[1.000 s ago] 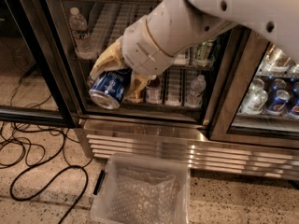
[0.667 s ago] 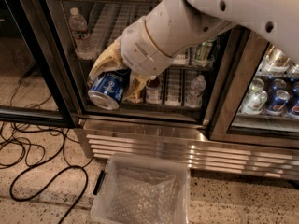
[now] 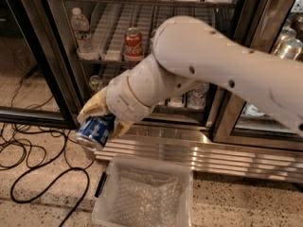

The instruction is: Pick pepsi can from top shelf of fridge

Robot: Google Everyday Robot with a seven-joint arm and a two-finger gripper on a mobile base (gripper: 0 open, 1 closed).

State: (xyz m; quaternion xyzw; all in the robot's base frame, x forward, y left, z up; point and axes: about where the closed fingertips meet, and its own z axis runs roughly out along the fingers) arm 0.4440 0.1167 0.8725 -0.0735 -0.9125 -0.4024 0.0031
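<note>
1. Jaws: closed on the pepsi can, low at the left of the view, in front of the fridge's foot. Yellow fingers showed on either side of the can.
2. Pepsi can: blue with white lettering, held tilted with one silver end turned down and leftward. It was outside the cabinet, well below the top shelf, and hung over the speckled floor.
3. Step in hand, as judged: the can was already grasped and out of the fridge, so this was the withdrawal stage of the pick.
4. Next move, as judged: keep the grip firm on the tilted can and carry it clear of the base grille and the door frame without knocking either.
5. Clear plastic bin: on the floor just below and right of the can. Whether it was meant to receive anything could not be told.
6. Black cables: looped on the floor to the left, near the can but apart from it.
7. Shelf stock: a red Coca-Cola can and a water bottle stood on the middle rack.
8. Hidden or unclear:
   - The white arm covered the right of the middle rack and most of the lowest.
   - The wrist hid where the jaws met the can's far side.
   - The top shelf's goods were cut off at the upper edge.
   - The items behind the right-hand glass were too blurred to name.
</note>
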